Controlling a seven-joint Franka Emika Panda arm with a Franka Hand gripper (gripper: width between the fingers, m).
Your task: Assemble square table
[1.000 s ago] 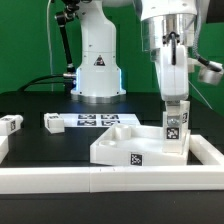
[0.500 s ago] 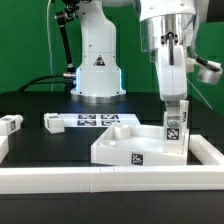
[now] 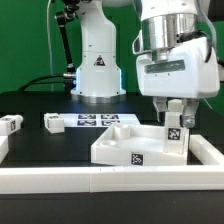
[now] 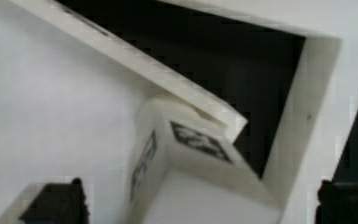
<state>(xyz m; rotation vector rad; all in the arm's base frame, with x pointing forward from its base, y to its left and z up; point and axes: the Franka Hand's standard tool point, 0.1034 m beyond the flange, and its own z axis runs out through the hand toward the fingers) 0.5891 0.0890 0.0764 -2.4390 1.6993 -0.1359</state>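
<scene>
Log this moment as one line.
gripper: open, straddling leg | leg: upright at tabletop corner, exterior view's right | spare legs: two, loose on table

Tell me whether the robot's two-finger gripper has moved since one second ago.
Yes. The gripper has turned about its vertical axis, now broadside, yet stays above the short white tagged block leg.

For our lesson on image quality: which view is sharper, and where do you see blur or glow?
Exterior view: sharp and evenly lit, with a blue glow on the white robot base. Wrist view: soft throughout; the tag on the short white block leg is smeared, and the dark fingertips are mere blobs.
</scene>
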